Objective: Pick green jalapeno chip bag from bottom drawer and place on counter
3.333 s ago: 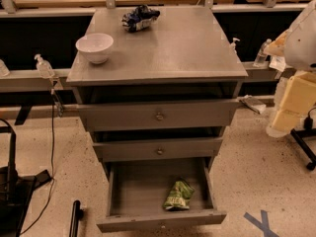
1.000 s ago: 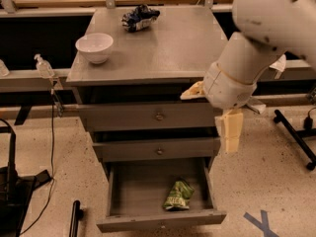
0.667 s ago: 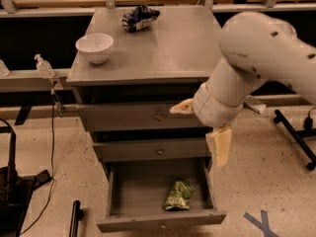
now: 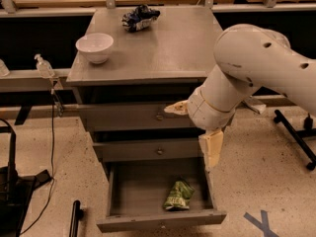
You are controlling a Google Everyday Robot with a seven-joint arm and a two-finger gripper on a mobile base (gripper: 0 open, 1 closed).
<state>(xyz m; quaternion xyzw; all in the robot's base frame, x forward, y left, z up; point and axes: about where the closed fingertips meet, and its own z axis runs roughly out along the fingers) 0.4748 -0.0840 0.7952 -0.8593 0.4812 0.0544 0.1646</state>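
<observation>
A white arm (image 4: 256, 68) reaches in from the right across a grey cabinet (image 4: 123, 118). Its counter (image 4: 168, 43) carries a bowl (image 4: 95, 47) at left and a dark bag (image 4: 139, 18) at the far edge. The bottom drawer (image 4: 158, 220) is pulled out. The gripper (image 4: 188, 138) hangs above the drawer's right side, spread wide and empty. The green bag (image 4: 178, 195) lies inside, right of middle.

Looks like a robotics lab or workshop, though little of the room shows: speckled hard floor (image 4: 256, 172), blue tape X (image 4: 261, 223) stuck on it, loose black cable (image 4: 52, 132), pump bottle (image 4: 43, 67) on a side rail, bare grey metal drawer cabinet (image 4: 123, 117). Gripper (image 4: 196, 134) hangs at the cabinet's right front, above the open bottom drawer (image 4: 158, 222).
</observation>
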